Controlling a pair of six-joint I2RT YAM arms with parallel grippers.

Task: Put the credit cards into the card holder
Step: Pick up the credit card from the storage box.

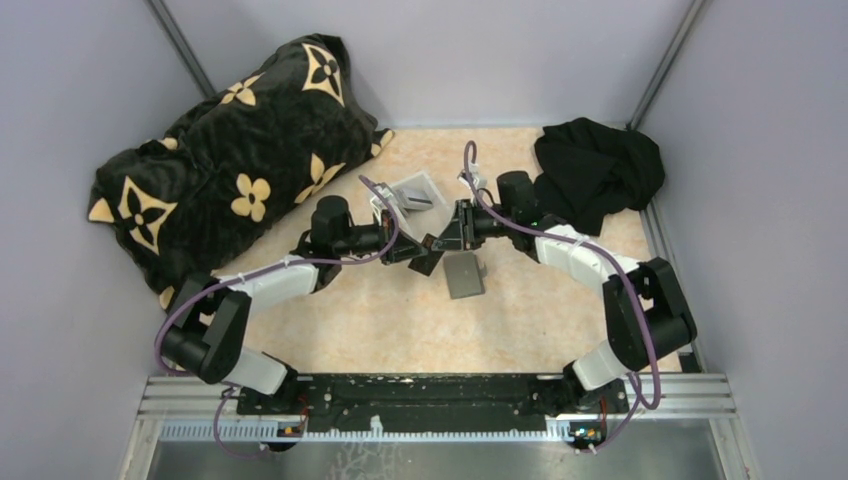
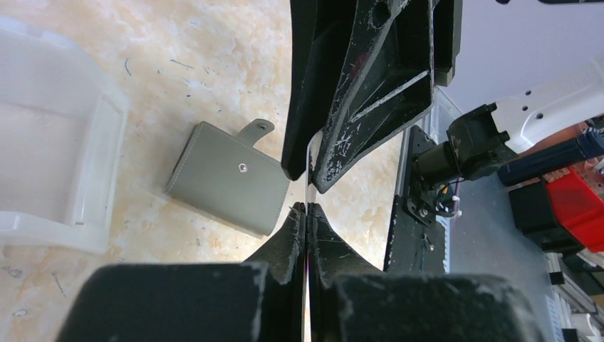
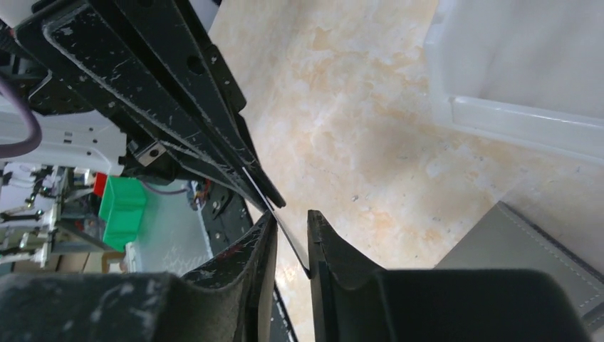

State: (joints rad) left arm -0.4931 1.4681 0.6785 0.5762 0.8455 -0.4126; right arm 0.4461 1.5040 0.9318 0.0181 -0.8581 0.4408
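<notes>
Barely begun, I judge: the left gripper [image 2: 306,208] pinches one credit card [image 2: 310,167], the right gripper [image 3: 290,217] is slightly parted around it, and the card holder [image 2: 226,178] lies folded at the table's [image 1: 400,320] middle.

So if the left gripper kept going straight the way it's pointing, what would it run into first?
The right gripper: its fingertips sit directly ahead, nearly tip to tip with the left gripper, which is shut on a credit card reaching between the right jaws.
</notes>
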